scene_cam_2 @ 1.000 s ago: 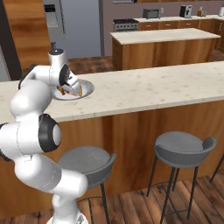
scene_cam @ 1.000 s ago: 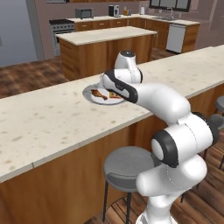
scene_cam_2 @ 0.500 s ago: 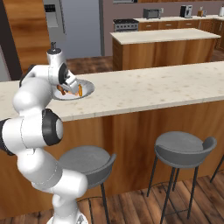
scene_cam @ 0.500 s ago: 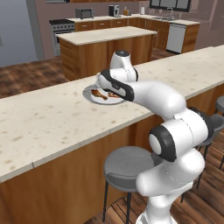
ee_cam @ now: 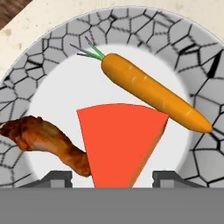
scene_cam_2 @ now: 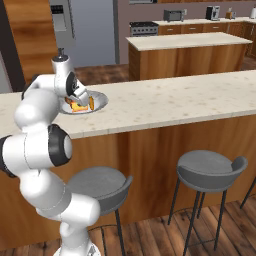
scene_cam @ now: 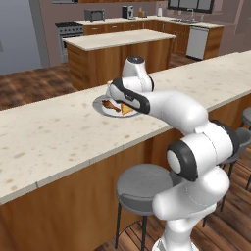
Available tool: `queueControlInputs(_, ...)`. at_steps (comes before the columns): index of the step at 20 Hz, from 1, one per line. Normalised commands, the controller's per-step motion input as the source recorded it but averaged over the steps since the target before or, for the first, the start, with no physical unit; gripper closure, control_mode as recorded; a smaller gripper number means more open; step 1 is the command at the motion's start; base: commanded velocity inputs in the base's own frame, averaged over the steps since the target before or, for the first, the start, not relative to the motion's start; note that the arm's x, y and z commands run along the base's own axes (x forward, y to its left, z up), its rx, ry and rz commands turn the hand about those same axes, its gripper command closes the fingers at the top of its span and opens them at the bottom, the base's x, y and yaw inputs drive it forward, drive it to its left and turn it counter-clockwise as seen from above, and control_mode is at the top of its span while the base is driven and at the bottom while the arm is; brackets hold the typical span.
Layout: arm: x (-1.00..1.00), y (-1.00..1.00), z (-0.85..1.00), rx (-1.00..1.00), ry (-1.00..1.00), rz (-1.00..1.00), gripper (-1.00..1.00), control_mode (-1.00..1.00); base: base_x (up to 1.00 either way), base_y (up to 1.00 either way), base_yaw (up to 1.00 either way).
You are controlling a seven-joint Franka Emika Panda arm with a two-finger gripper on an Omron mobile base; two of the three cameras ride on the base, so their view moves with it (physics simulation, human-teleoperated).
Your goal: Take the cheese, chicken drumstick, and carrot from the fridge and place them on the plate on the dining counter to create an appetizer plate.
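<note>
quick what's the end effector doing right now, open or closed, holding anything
End effector: open, holding nothing; its fingertips stand apart on either side of the cheese lying on the plate.

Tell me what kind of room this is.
A home kitchen, rendered: a long stone-topped dining counter with round stools, a wooden island behind it, and a stove and microwave along the back wall.

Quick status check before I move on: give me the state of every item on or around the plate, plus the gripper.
plate: on the dining counter, holding all three foods.
carrot: lying on the plate, free of the gripper.
cheese: on the plate, between the fingertips, apparently released.
chicken drumstick: lying on the plate beside the cheese.
gripper: open, directly over the plate.
</note>
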Motion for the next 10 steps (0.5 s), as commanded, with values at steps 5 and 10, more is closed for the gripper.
queueControlInputs(5,-0.48,0.0,0.24,0.0,-0.08,0.0,-1.0,-1.0,0.0,0.0,0.0)
queueControlInputs(10,-0.99,-0.04,0.74,0.0,-0.15,0.0,-1.0,-1.0,0.0,0.0,0.0)
